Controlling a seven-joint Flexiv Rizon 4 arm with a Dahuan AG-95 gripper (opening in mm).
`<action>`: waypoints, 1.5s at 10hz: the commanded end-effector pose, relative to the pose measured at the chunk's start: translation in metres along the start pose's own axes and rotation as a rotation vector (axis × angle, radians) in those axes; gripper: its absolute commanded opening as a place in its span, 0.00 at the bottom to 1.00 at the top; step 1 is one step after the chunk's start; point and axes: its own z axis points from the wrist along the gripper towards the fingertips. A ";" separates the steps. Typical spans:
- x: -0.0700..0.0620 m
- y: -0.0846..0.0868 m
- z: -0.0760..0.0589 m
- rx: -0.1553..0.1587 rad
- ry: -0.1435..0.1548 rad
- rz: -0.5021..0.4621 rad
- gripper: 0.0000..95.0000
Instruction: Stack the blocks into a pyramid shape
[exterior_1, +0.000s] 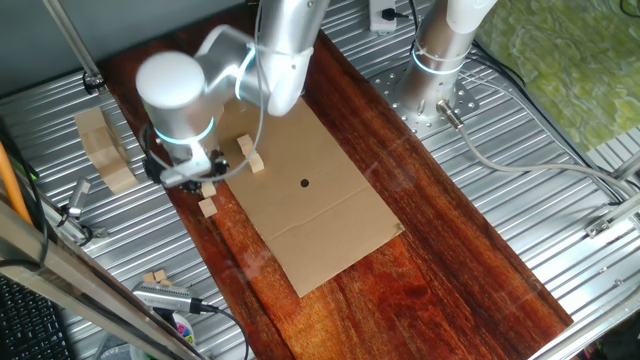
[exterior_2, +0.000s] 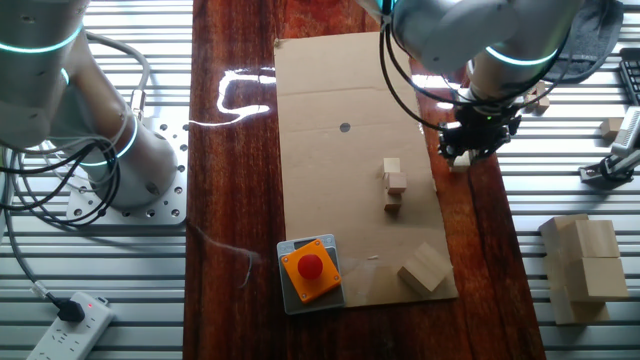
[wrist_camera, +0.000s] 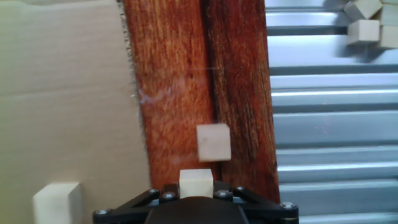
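Tool pinching one block above the wooden surface.
Tool (wrist_camera: 196, 186) grips a block (wrist_camera: 196, 182) between its fingers; a second block (wrist_camera: 213, 142) lies just beyond on the surface (wrist_camera: 180, 74), beside the cardboard sheet (wrist_camera: 62, 93). Farther off, three blocks (exterior_2: 394, 184) sit clustered on the cardboard.

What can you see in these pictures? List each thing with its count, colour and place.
blocks: three, pale wood, in a row on the cardboard; a fourth on bare table; a fifth at the gripper's tip
cardboard: one, brown, on the table
table: one, dark red wood
wood chunk: one, pale, cardboard corner
button: one, red on an orange box, cardboard edge
slabs: several, pale, on the metal surface
gripper: one, black, above the table's edge; gripping a block
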 end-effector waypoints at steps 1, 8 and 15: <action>0.000 0.003 -0.009 -0.004 0.010 -0.014 0.00; 0.014 0.045 -0.029 0.001 0.002 -0.050 0.00; 0.019 0.099 -0.031 0.009 -0.010 -0.034 0.00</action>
